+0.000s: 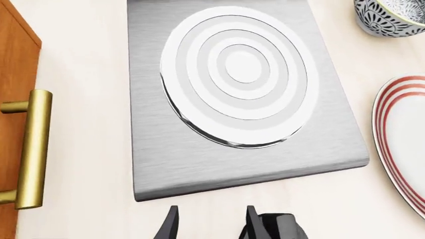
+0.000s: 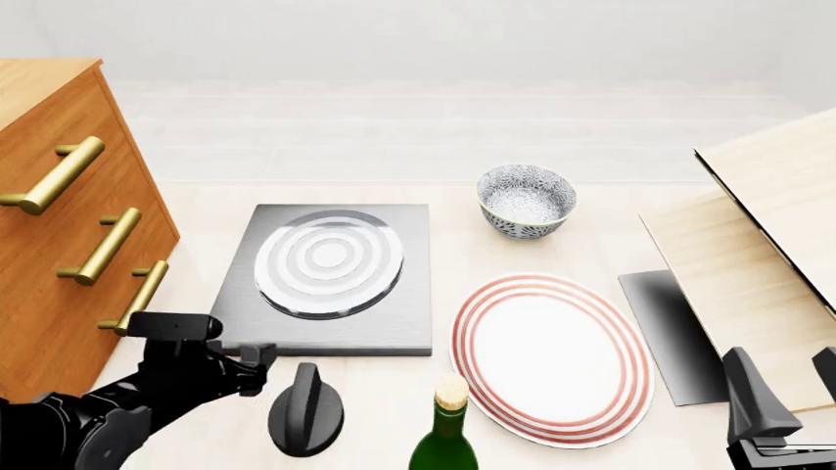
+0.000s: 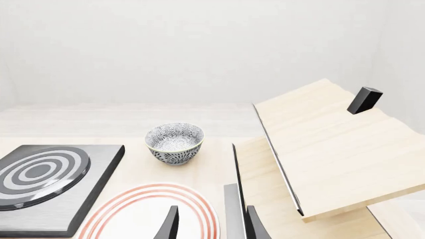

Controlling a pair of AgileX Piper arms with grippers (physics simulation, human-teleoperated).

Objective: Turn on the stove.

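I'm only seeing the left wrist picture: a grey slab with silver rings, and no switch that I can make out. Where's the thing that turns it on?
Observer: In the front view, a separate black knob lies on the table just in front of the stove, slightly right of the left gripper.
Operator: Is anything close to it?
Observer: Yes, a green bottle with a cork stands just to the right of the knob, apart from it.
Operator: What is the other arm doing?
Observer: The right gripper is open and holds nothing. It is at the far right, beside some wooden boards and well away from the knob.
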